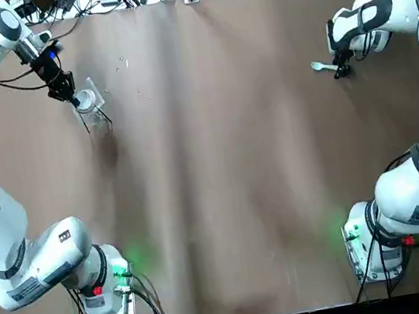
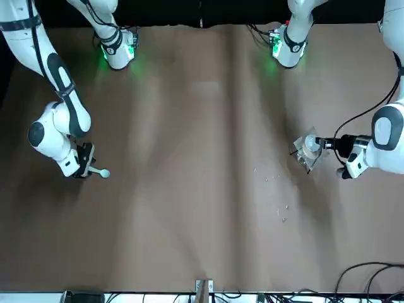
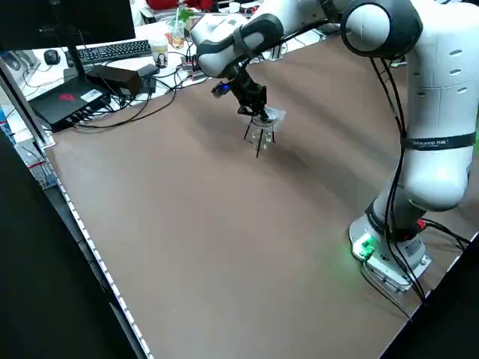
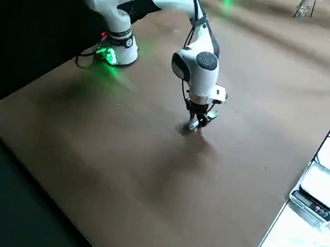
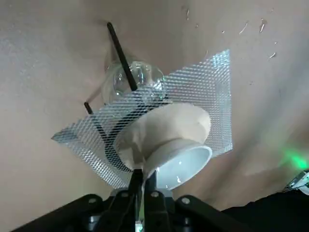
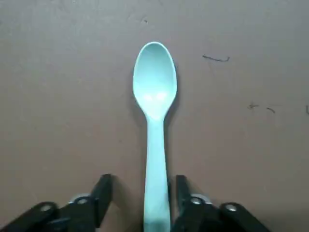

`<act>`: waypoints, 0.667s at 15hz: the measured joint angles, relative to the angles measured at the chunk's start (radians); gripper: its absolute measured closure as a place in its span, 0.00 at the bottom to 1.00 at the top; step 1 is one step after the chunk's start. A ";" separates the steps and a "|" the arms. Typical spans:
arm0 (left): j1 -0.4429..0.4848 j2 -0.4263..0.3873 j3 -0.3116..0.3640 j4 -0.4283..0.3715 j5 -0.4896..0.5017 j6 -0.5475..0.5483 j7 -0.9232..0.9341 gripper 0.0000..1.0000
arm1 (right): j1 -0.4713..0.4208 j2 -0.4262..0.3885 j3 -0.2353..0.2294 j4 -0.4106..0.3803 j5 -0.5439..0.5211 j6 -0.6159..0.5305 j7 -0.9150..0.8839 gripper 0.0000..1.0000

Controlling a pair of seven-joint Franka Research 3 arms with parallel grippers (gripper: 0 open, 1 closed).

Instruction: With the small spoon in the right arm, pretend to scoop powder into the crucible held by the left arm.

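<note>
Left gripper [image 1: 71, 97]: far left of table, fingers pinched narrow on the rim of the white crucible [image 5: 166, 135]. Crucible is tilted over a square of wire gauze [image 5: 212, 92] on a black-legged tripod [image 5: 120, 53]; contact between its base and the gauze cannot be told. A rounded clear glass vessel [image 5: 120, 79] sits under the gauze.

Surface: brown table covering [image 1: 218, 163], matte, with long soft creases running from the robot's side to the far side. A few pale specks [image 2: 278, 208] lie scattered near the tripod.

Small spoon [image 6: 155, 96]: pale, lying flat on the covering at far right, bowl up. Right gripper [image 1: 342, 71] is down at the handle end, fingers [image 6: 104, 188] spread to either side of the handle with a gap each side, not clamped.

Bases: green light [image 1: 123, 268] glows at each arm's foot.

Room: keyboard [image 3: 112, 51], mouse [image 3: 50, 55] and cables [image 3: 161, 93] beyond the table's far edge. A balance [image 4: 318, 187] stands on a white bench.
</note>
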 joint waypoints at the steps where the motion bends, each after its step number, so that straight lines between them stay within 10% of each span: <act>1: 0.000 0.000 -0.003 0.002 -0.001 0.000 0.000 0.94 | 0.000 0.000 0.000 0.003 0.000 0.005 0.000 0.47; 5: 0.000 -0.015 -0.031 0.012 -0.119 -0.004 -0.015 0.94 | -0.001 0.002 -0.001 0.011 0.000 0.001 0.002 0.75; 10: -0.005 -0.023 -0.092 0.012 -0.265 -0.011 -0.092 0.94 | -0.002 0.003 -0.002 0.015 0.000 -0.002 0.005 0.78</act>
